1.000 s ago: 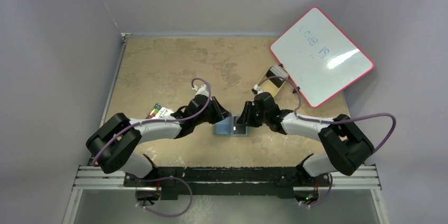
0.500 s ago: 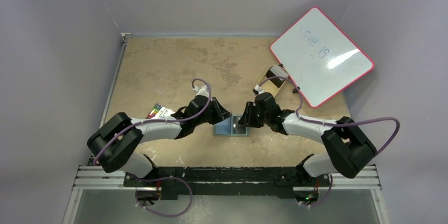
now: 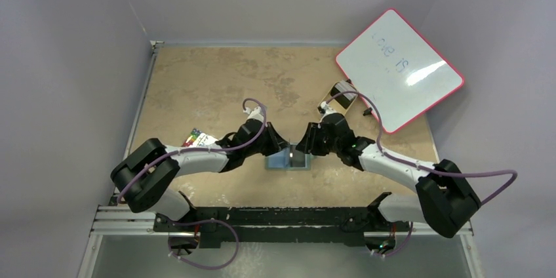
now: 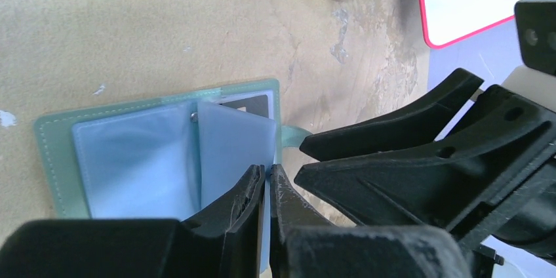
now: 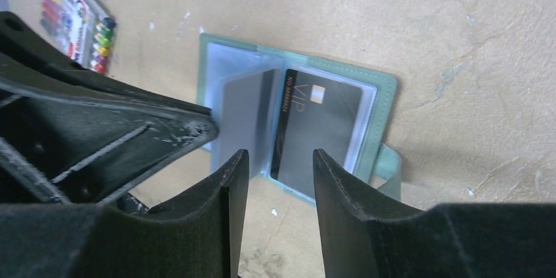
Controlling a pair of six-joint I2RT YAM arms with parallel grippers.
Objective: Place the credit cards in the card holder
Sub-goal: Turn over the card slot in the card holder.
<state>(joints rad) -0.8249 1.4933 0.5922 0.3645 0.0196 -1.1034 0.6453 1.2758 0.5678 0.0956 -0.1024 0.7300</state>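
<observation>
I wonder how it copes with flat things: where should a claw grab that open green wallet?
Probably by the small side tab of the dull-green folding wallet, coming from the right gripper's side: the wallet lies flat, only the tab juts out.

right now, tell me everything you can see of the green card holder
The card holder is a dull-green, leather-like wallet with stitched edges, lying open and flat on the tan table between the arms. Inside are clear plastic sleeves; the one on its tab side holds a dark card marked VIP. A closure tab sticks out from one edge. The left gripper pinches one sleeve leaf, lifting it; the open right gripper hovers above.
</observation>
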